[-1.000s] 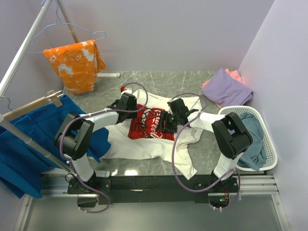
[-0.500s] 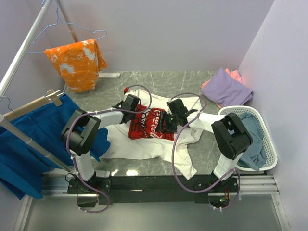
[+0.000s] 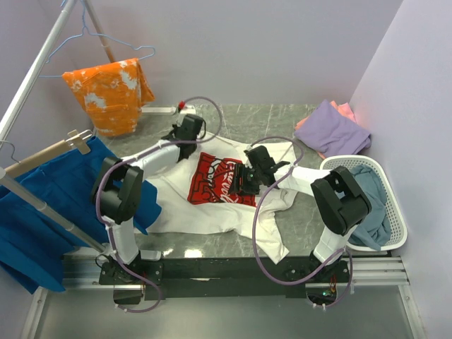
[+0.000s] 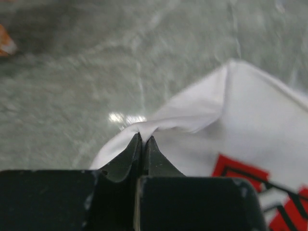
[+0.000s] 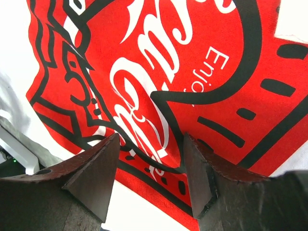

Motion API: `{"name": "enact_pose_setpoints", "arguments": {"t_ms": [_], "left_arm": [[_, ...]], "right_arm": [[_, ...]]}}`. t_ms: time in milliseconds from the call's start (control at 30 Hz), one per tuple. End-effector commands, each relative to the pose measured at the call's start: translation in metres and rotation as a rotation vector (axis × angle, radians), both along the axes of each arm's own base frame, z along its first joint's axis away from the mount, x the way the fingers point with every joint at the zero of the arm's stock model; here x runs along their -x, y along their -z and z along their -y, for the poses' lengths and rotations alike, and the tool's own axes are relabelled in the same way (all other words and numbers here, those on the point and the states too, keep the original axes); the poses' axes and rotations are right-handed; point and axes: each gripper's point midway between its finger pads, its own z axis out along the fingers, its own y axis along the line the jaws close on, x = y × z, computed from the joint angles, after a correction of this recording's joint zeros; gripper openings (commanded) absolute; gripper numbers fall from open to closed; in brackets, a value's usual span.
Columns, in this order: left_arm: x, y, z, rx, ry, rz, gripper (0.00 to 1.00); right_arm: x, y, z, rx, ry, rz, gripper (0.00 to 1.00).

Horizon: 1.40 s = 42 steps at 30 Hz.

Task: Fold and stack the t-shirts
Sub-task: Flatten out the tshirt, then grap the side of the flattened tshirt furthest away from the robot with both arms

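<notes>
- The left gripper (image 4: 143, 142) was clamped shut on a raised pinch of the white t-shirt (image 3: 205, 212), at the far edge of the cloth, with bare marble table (image 4: 72, 72) just beyond the fold
- The right gripper (image 5: 149, 149) was spread open, its fingers (image 5: 91, 175) low over the red-and-white chest print (image 5: 202, 96); whether they touched the cloth could not be told
- The shirt lay print up across the middle of the table between the two arms, with a bunched, twisted stretch of cloth (image 3: 272, 236) trailing toward the near right
- The step in hand looked like drawing the far edge out flat before any fold
- It would go best with a low, slow pull away from the print while the right gripper pressed down as an anchor, so the body did not slide along
- The pinch took only a thin ridge of fabric, so a sharp tug risked slipping off it
- The bunched near-right part would need smoothing first, or the fold would trap creases
- The purple t-shirt (image 3: 332, 131) lay over the salmon-pink t-shirt (image 3: 346, 110) at the far right, well apart
- The grey-blue t-shirt (image 3: 371, 201) sat in the white laundry basket (image 3: 395, 224)
</notes>
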Motion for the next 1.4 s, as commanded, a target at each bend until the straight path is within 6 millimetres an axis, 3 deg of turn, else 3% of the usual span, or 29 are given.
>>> {"name": "enact_pose_setpoints", "arguments": {"t_ms": [0,67,100,133,167,200,233,267,300,400,433,467,500,567,600,633,667,733,767,833,867,967,1167,1367], "left_arm": [[-0.040,-0.019,-0.066,-0.096,-0.165,0.043,0.01],[-0.049,-0.006,-0.096,-0.124,-0.238,0.030,0.03],[-0.056,-0.006,-0.105,-0.133,-0.268,0.048,0.11],[-0.060,0.010,-0.114,-0.155,-0.287,0.032,0.23],[-0.063,0.017,-0.129,-0.178,-0.318,0.019,0.28],[-0.071,0.008,-0.141,-0.205,-0.378,0.044,0.30],[-0.072,0.026,-0.147,-0.227,-0.387,0.000,0.38],[-0.075,0.027,-0.155,-0.217,-0.413,-0.004,0.61],[-0.082,0.016,-0.157,-0.212,-0.437,0.013,0.74],[-0.076,0.009,-0.153,-0.192,-0.427,0.017,0.94],[-0.080,-0.018,-0.144,-0.127,-0.395,0.087,0.95],[-0.070,-0.017,-0.136,-0.112,-0.369,0.085,0.98],[-0.066,-0.044,-0.128,-0.064,-0.348,0.137,0.99],[-0.053,-0.051,-0.092,0.017,-0.256,0.141,0.99],[-0.046,-0.072,-0.079,0.054,-0.223,0.175,1.00],[-0.039,-0.076,-0.064,0.083,-0.188,0.181,0.99],[-0.025,-0.067,-0.031,0.129,-0.107,0.156,1.00],[-0.005,-0.072,-0.003,0.186,-0.037,0.157,0.99],[0.013,-0.054,0.016,0.218,-0.009,0.118,0.99],[0.030,-0.044,0.029,0.270,0.019,0.095,0.99],[0.045,-0.023,0.034,0.290,0.025,0.049,0.99],[0.064,0.004,0.036,0.311,0.026,-0.011,0.99],[0.084,0.030,0.027,0.283,0.014,-0.063,0.99],[0.086,0.043,0.026,0.258,0.013,-0.094,0.99]], "right_arm": [[0.027,0.033,0.038,0.184,0.009,-0.064,0.63],[0.027,0.032,0.039,0.183,0.006,-0.060,0.63],[0.026,0.030,0.039,0.182,0.009,-0.052,0.63],[0.024,0.028,0.038,0.179,0.010,-0.045,0.63],[0.022,0.026,0.038,0.177,0.013,-0.036,0.63],[0.020,0.025,0.039,0.182,0.019,-0.030,0.63],[0.017,0.022,0.040,0.189,0.024,-0.019,0.63],[0.013,0.021,0.043,0.205,0.038,-0.002,0.63],[0.006,0.013,0.044,0.206,0.054,0.020,0.64],[-0.021,-0.007,0.061,0.237,0.148,0.100,0.66],[-0.029,-0.013,0.067,0.248,0.178,0.121,0.67],[-0.036,-0.019,0.072,0.251,0.207,0.139,0.67],[-0.052,-0.032,0.083,0.234,0.257,0.166,0.68],[-0.068,-0.042,0.094,0.216,0.307,0.194,0.68],[-0.079,-0.046,0.099,0.208,0.332,0.207,0.69],[-0.089,-0.048,0.111,0.204,0.365,0.209,0.68],[-0.095,-0.048,0.115,0.202,0.374,0.204,0.69],[-0.111,-0.045,0.120,0.172,0.385,0.171,0.68],[-0.115,-0.044,0.120,0.160,0.393,0.164,0.68],[-0.123,-0.040,0.121,0.144,0.401,0.142,0.68],[-0.126,-0.040,0.122,0.141,0.410,0.141,0.68],[-0.129,-0.033,0.120,0.117,0.432,0.110,0.67],[-0.124,-0.020,0.132,0.175,0.464,0.094,0.66],[-0.121,-0.006,0.137,0.211,0.442,0.076,0.63]]}}
